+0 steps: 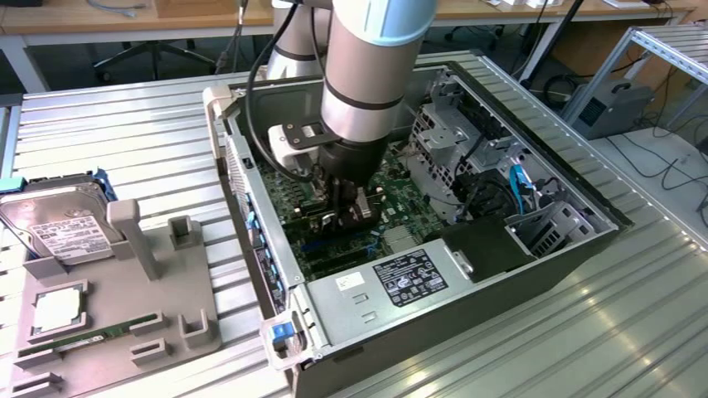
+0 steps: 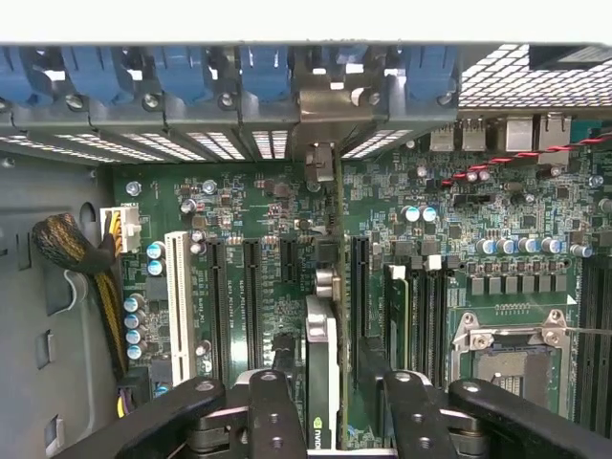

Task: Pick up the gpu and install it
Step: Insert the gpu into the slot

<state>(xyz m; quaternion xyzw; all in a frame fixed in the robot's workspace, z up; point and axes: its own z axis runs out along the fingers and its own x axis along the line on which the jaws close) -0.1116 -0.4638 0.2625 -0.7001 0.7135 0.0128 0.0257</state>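
End effector (image 2: 330, 402) inside open PC case (image 1: 575, 249), fingers (image 2: 273, 411) either side of gpu (image 2: 322, 382), partly spread; contact cannot be told. Gpu stands on edge on motherboard (image 2: 258, 220), long axis toward rear slot brackets (image 2: 268, 86). Case lies on slatted metal table (image 1: 575, 348); hard drive (image 1: 61, 224) sits in grey tray (image 1: 166, 323) at the exterior view's left.

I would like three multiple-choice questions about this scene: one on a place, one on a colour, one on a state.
1. Where is the hard drive?
A. On the floor
B. On the gray holder, at the exterior view's left
C. On a chair

2. What colour is the motherboard?
A. Red
B. White
C. Green

3. How is the gpu placed?
A. On edge, upright on the motherboard
B. Flat on the gray holder
C. Flat on the table

Answers:
1 B, it leans in the holder's rack.
2 C, the board is green throughout.
3 A, the wrist view shows its thin edge.
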